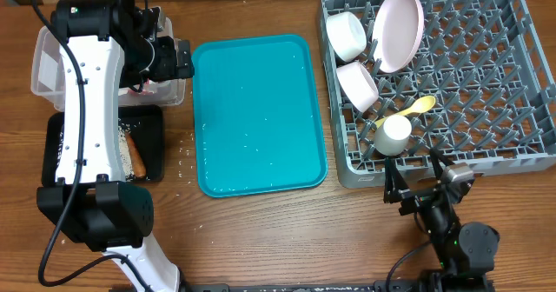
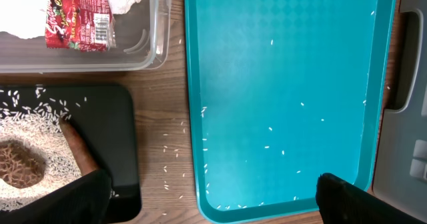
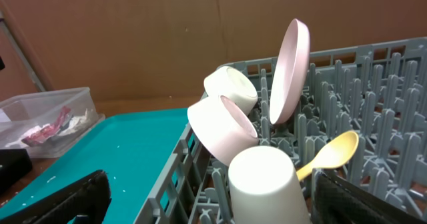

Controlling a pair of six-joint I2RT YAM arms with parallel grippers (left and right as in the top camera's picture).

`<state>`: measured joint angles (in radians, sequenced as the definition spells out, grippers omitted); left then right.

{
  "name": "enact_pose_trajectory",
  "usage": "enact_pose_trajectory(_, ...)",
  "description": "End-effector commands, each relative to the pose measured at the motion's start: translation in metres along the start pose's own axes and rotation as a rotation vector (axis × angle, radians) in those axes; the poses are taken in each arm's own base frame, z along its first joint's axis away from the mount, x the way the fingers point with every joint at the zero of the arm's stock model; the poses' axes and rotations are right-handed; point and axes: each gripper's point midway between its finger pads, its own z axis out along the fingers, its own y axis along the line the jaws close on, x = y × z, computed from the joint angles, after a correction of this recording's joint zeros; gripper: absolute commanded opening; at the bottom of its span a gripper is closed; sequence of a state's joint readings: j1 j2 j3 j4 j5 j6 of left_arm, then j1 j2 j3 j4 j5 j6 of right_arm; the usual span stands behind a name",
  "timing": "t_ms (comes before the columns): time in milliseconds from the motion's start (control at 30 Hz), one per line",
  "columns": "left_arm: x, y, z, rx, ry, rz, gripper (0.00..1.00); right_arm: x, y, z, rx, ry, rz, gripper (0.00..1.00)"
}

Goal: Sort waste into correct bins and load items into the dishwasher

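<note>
2 grippers, jaws spread wide, nothing held. Left gripper [image 1: 181,59] hangs at teal tray [image 1: 261,83] left rim; stray rice grains [image 2: 270,129] scattered ahead, left arm nearer. Right gripper [image 1: 415,186] beside loaded dish rack [image 1: 486,92]; red wrapper [image 2: 75,17] in clear tub [image 2: 157,44].

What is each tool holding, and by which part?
Nothing. The left tool is open by the teal tray; the right tool is open facing the dish rack.

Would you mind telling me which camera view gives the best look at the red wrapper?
The left wrist view: the red wrapper lies close and sharp in the clear tub, print and barcode visible. The right wrist view shows it only small and distant at the left. Overhead, the left arm largely hides it.
</note>
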<state>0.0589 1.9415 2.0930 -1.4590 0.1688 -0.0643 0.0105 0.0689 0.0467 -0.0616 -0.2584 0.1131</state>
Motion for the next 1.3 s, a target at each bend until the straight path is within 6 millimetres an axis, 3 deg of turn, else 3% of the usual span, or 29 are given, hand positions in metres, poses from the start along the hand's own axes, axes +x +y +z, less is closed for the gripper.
enact_pose_trajectory(0, 0.000, -0.004, 0.000, 0.009, -0.002, 0.019, 1.00, 0.005, 0.003, -0.002, -0.014, -0.022, 0.015, 1.00)
enact_pose_trajectory(933, 0.000, -0.004, -0.002, 0.006, -0.006, 0.020, 1.00, 0.005, 0.002, -0.001, -0.002, -0.027, 0.011, 1.00)
enact_pose_trajectory(1067, -0.001, 0.000, -0.032, -0.071, -0.089, 0.043, 1.00, 0.004, 0.002, -0.001, -0.002, -0.027, 0.011, 1.00)
enact_pose_trajectory(1133, -0.004, -0.001, -0.060, -0.103, -0.188, 0.060, 1.00, 0.004, 0.002, -0.001, -0.002, -0.027, 0.011, 1.00)
enact_pose_trajectory(1267, -0.025, -0.030, -0.133, -0.062, -0.531, 0.136, 1.00, 0.005, 0.002, -0.001, -0.002, -0.027, 0.011, 1.00)
